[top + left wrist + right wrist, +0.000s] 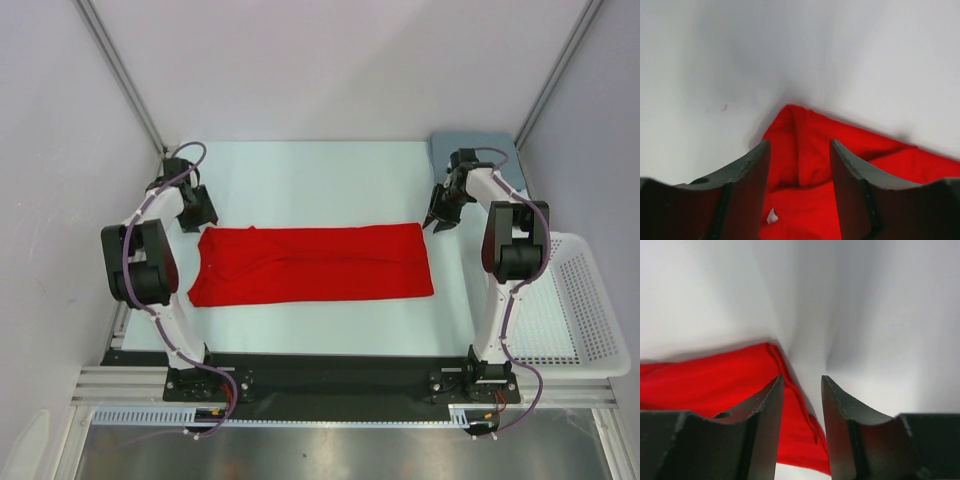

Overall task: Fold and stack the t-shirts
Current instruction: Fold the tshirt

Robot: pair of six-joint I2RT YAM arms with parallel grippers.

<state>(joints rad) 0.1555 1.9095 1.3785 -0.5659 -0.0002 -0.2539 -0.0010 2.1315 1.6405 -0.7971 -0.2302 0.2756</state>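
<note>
**A:** How do the left jaws stand?

**B:** Parted fairly wide, with nothing pinched. They sit low over the far left corner of the red t-shirt (801,150), and the cloth shows through the gap. The white neck label (772,216) lies just inside one finger.

**A:** And the right jaws?

**B:** Also apart, with a narrower gap and nothing held. They sit at the shirt's far right corner, where the stitched hem runs between them onto bare table (300,180).

**A:** Where is the shirt as a whole?

**B:** Flat on the table between the two arms, as a long band with its collar end to the left and its hem to the right. It looks already folded lengthwise, with the sleeves tucked in.

**A:** And the other one?

**B:** The blue t-shirt (470,140) lies folded square in the far right corner, behind the right arm and well apart from the red one. The mesh basket (590,300) hangs off the right edge; I cannot see anything in it.

**A:** So how far along is the task?

**B:** Past halfway, I'd judge. The blue shirt is done. The red band needs folding across to a square and then setting on the blue.
</note>
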